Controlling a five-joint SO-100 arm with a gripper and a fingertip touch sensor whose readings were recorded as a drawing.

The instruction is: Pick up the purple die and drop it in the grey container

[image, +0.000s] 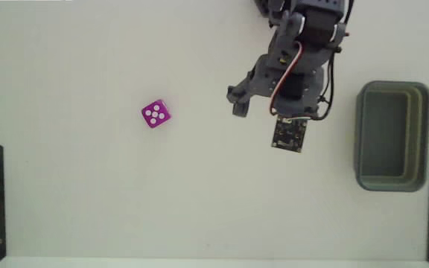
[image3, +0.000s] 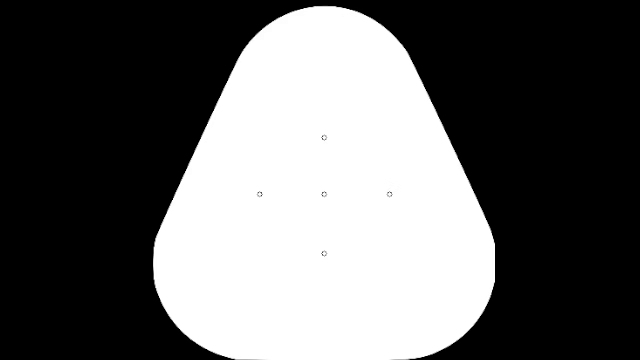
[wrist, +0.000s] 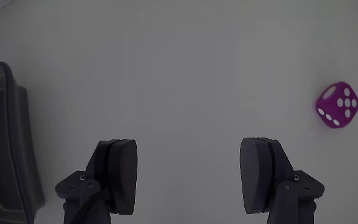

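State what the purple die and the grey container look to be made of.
The purple die: probably hard plastic, a little glossy; its colour is even, its corners are rounded, and the white pips look painted or inlaid. The grey container: likely moulded plastic with a matte finish, going by its thick rounded rim, soft corners and lack of glare.

Magenta-purple die (white pips), grey-green container, white table.

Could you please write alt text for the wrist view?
The open gripper hovers above a bare pale table, nothing between its two dark fingers. The purple die sits far right; the grey container shows at the left edge.
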